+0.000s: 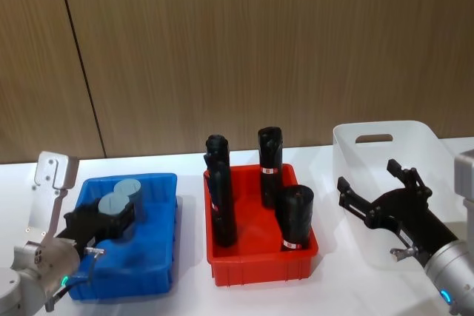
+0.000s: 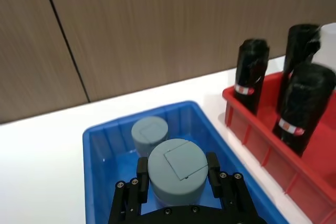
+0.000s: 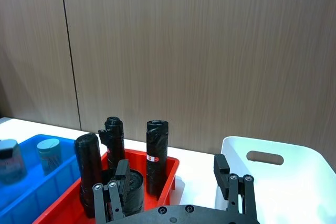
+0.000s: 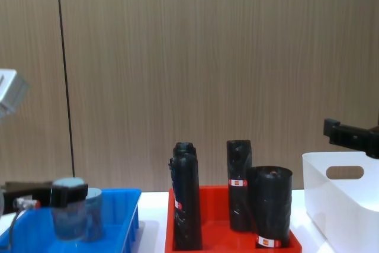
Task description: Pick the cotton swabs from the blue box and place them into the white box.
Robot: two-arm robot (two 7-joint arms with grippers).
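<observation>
Cotton swabs tub (image 2: 176, 167) sits clasped in left pincer (image 2: 177, 172)

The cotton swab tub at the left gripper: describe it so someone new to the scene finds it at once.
Find the bright blue plastic bin on the robot's left, beside the red tray. Of its two clear cylindrical tubs with blue-grey lids, this is the nearer tub, clasped between the fingers of the left gripper; the farther tub stands free.
</observation>
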